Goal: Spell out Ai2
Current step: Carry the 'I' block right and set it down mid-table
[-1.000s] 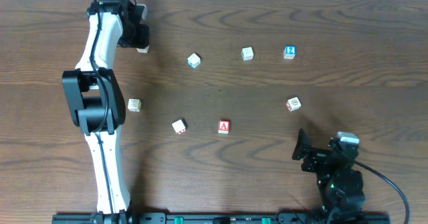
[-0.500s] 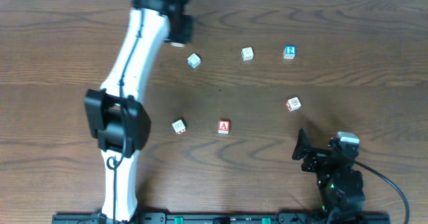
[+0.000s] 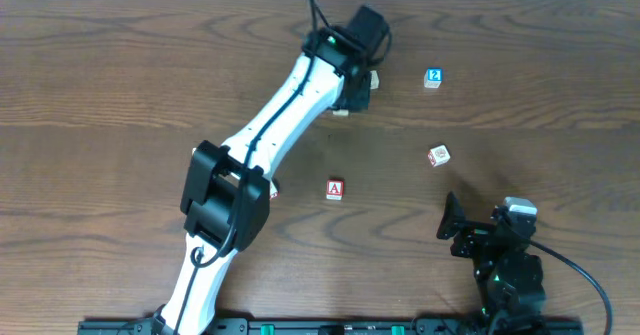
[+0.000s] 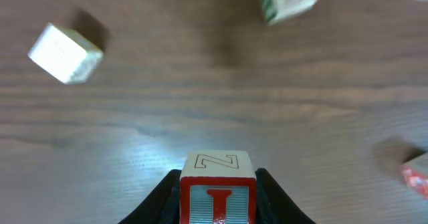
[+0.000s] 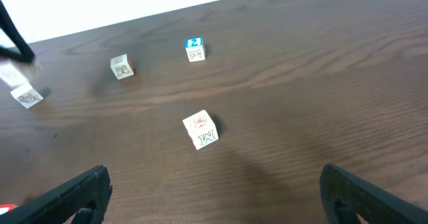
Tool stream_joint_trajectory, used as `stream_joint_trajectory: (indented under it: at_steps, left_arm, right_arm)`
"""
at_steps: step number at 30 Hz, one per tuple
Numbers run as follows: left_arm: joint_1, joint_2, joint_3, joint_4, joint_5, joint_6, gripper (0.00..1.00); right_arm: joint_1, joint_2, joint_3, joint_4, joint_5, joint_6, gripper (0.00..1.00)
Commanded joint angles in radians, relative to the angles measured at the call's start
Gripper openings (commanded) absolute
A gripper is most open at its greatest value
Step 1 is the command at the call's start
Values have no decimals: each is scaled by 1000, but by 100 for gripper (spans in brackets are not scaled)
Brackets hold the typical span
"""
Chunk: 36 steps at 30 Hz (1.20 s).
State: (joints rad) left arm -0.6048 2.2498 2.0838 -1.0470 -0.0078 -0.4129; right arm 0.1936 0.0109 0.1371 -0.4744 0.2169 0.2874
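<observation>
The left hand (image 4: 215, 207) is clamped on a small wooden cube with a red letter I on a pale blue face (image 4: 215, 196) and an outlined Z on its top, one dark finger against each side, carried clear above the dark wood-grain counter (image 3: 100, 75) near its far edge. The red-faced wooden cube marked A (image 3: 335, 189) sits nearer the robot, well apart from the hand, and the blue-faced cube marked 2 (image 3: 432, 77) lies off to the right near the far edge. The right hand (image 3: 450, 218) rests low at the near right with its fingers spread wide, holding nothing. The step in hand looks like bringing the I cube to a place just right of the A. To do it well, the hand should travel high enough to pass over the loose cubes, turn so the I face ends up readable the same way as the A, and come down in line with the A without nudging it. Let the cube bear fully on the counter before the fingers part, then lift straight up. Room for the 2 should be left on the I's right.
</observation>
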Motion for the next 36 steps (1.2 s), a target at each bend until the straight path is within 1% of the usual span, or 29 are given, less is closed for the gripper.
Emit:
stream_joint_trajectory:
  at_steps: [1,4,7,11,15,22,26,32,36]
  left_arm:
    - [29,3,-26,1,-26,-14,6]
    - [40,3,-40,5,-26,-14,6]
    - [44,3,-74,45,-26,-27,6]
    - [39,3,-147,111,37,-38,6]
    - [27,3,-214,163,45,-72,6]
    - [25,3,-246,171,41,-94,6]
    - [23,3,-280,203,41,-119,6]
    - [21,3,-314,245,42,-119,6]
    - [21,3,-349,268,42,-152,6]
  right_arm:
    - [-5,-5,-3,0,3,-8,99]
    - [-5,-5,-3,0,3,-8,99]
    - [-5,-5,-3,0,3,-8,99]
    - [-5,-5,-3,0,3,-8,99]
    - [-5,-5,-3,0,3,-8,99]
    - [-5,-5,-3,0,3,-8,99]
    - [-5,-5,-3,0,3,-8,99]
    - [-5,-5,-3,0,3,-8,99]
    - [-5,-5,-3,0,3,-8,99]
